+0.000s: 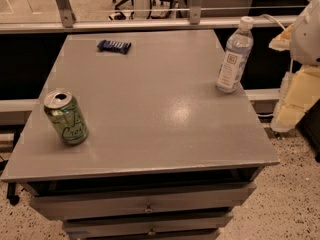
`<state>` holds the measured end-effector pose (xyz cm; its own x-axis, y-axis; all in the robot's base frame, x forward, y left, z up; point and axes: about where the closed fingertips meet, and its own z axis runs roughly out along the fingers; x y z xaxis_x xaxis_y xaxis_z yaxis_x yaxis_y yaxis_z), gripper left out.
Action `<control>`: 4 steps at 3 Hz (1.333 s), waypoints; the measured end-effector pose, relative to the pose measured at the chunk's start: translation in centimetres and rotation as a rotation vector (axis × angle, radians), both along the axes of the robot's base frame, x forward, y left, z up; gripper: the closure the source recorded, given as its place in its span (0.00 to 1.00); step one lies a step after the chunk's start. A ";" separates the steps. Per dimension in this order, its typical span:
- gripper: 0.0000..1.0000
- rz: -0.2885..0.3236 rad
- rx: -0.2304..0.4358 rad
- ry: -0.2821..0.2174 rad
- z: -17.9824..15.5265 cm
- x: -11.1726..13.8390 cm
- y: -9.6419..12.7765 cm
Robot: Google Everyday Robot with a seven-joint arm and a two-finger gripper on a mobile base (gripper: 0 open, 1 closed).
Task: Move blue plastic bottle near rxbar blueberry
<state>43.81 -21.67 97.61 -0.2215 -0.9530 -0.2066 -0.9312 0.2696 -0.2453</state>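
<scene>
The blue plastic bottle stands upright near the right edge of the grey table. It is clear and bluish, with a white cap and a white label. The rxbar blueberry is a small flat dark blue wrapper lying at the far left of the tabletop, well apart from the bottle. My gripper shows as pale yellowish parts at the right edge of the view. It is off the table's right side, to the right of the bottle and not touching it.
A green soda can stands upright near the table's front left. The table has drawers below its front edge. A railing runs behind the table, with office chairs beyond it. Speckled floor lies at the right.
</scene>
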 end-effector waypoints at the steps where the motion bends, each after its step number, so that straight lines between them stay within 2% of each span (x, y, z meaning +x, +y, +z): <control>1: 0.00 -0.001 0.001 -0.004 0.0 0.0 0.0; 2: 0.00 -0.034 0.057 -0.049 -0.8 2.4 -0.7; 4: 0.00 -0.190 0.195 -0.242 -1.8 13.1 -4.1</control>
<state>56.90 -25.79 95.83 -0.3137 -0.8369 -0.4485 -0.7813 0.4960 -0.3790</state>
